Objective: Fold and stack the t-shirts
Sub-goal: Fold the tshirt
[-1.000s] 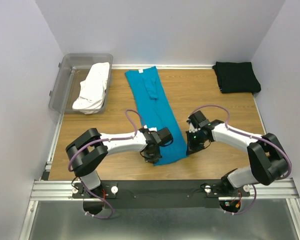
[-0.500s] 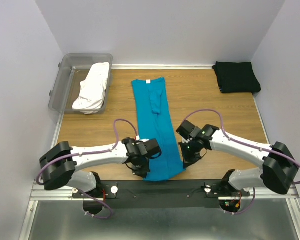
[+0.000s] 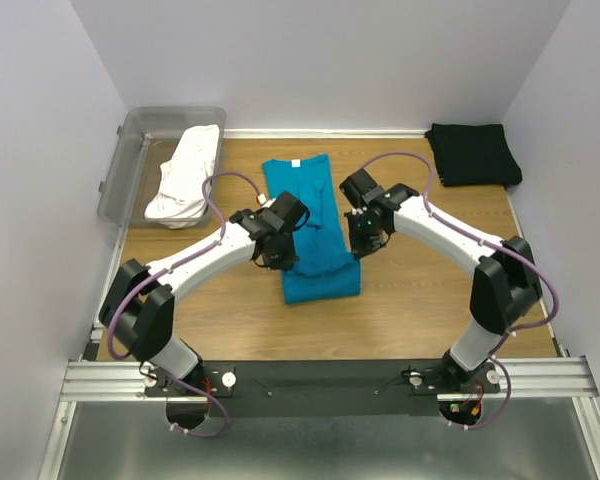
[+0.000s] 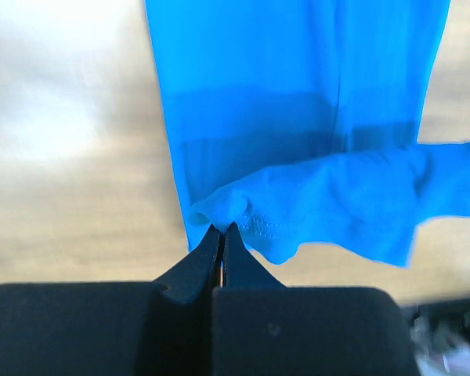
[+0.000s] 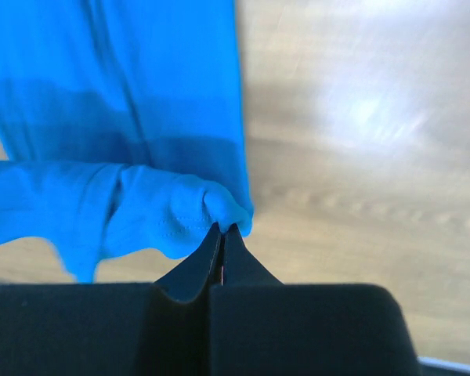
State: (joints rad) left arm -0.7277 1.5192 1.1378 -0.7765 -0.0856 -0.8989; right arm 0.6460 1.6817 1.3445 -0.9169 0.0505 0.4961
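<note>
As left gripper [image 4: 222, 235] and right gripper [image 5: 222, 233] each clamp a hem corner, the blue shirt [image 3: 325, 278] drapes doubled between them.

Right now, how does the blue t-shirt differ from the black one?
The blue t-shirt lies mid-table as a long strip, partly doubled over; the black t-shirt is a compact folded square in the far right corner. The blue t-shirt's hem is pinched by the left gripper and right gripper; the black t-shirt is touched by neither. Both rest on the wooden table.
</note>
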